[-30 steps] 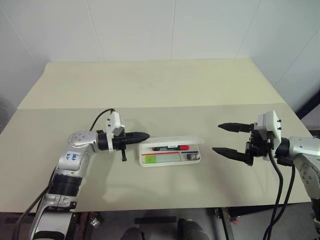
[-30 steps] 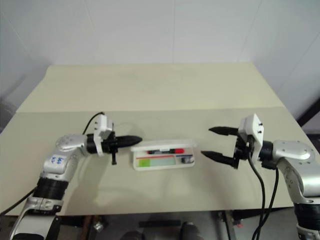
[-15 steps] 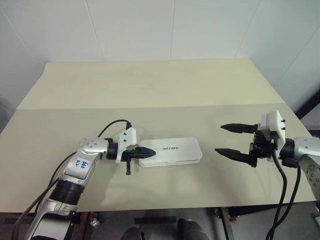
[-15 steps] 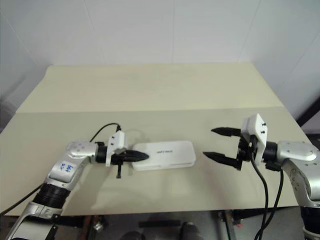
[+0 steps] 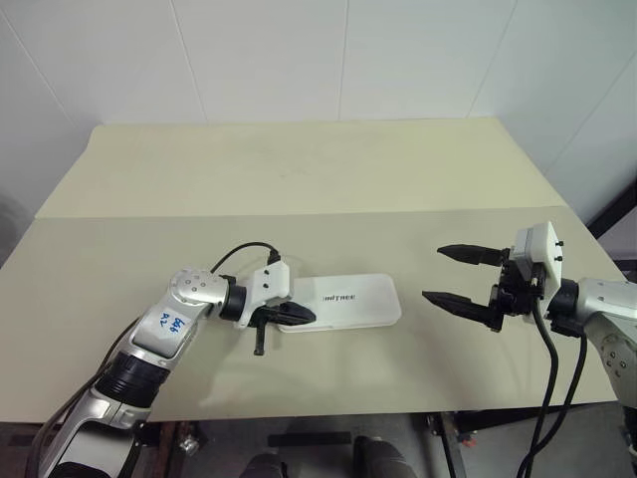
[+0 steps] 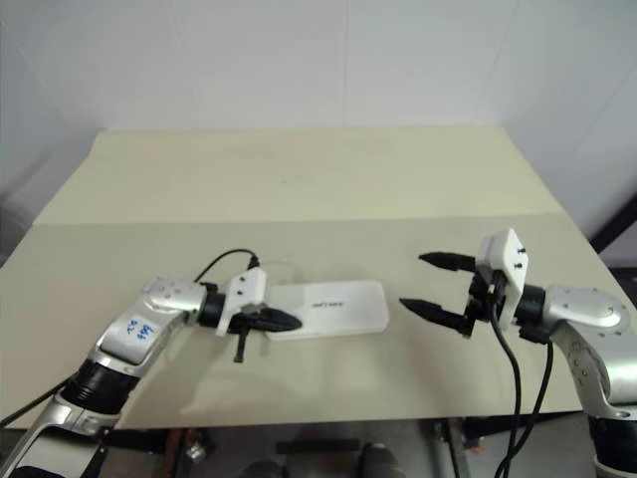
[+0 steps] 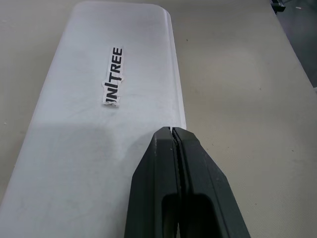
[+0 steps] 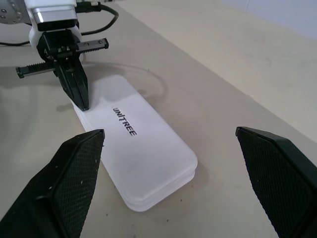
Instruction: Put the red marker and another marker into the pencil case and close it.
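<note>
The white pencil case (image 5: pixel 343 301) lies flat in the middle of the table with its lid down, dark lettering (image 7: pixel 113 76) facing up. The red marker and the other marker are hidden. My left gripper (image 5: pixel 307 318) is shut, and its tips rest on the case's left end near the front edge (image 7: pixel 172 132). My right gripper (image 5: pixel 443 275) hovers open to the right of the case, apart from it, with nothing between its fingers (image 8: pixel 72 188).
The beige table (image 5: pixel 318 169) runs far back behind the case, with a seam (image 5: pixel 299 212) across its width. White walls stand behind. The table's front edge (image 5: pixel 328 408) lies just below the arms.
The case's lid, open a second ago with the markers showing inside, has come down shut. My left gripper moved right and down onto the case's left end. The right gripper held its place.
</note>
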